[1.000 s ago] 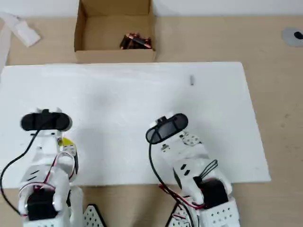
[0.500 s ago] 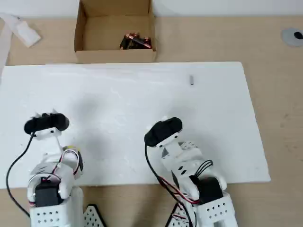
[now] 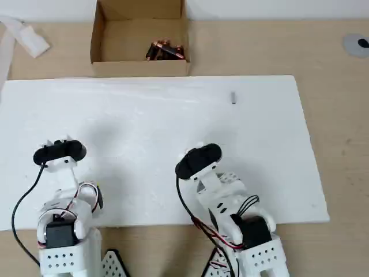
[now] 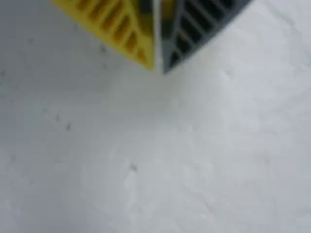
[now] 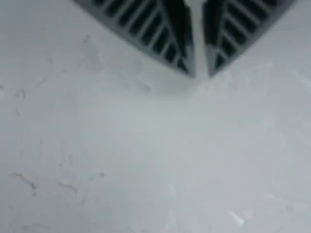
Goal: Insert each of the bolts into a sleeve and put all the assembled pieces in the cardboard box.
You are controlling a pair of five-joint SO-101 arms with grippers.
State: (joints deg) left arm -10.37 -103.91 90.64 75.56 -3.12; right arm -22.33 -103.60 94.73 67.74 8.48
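The cardboard box (image 3: 104,52) stands on the wooden table beyond the white board's far edge. Several copper-and-black assembled pieces (image 3: 166,51) lie in its right half. Both arms are folded back at the near edge of the white board (image 3: 259,161). My left gripper (image 4: 158,67) is shut over bare white board, its yellow and grey fingers meeting at the tips with nothing between them. My right gripper (image 5: 199,73) hangs close above the board, its grey fingers nearly together and holding nothing.
A small grey piece (image 3: 233,98) lies alone on the far right part of the board. A white strip (image 3: 26,36) lies at the table's far left, and a grey disc (image 3: 357,44) at the far right edge. Black wrist cameras (image 3: 59,151) top both arms.
Both arms have drawn back toward the near edge and folded down. The left one shifted slightly right; the right one's camera moved a little left.
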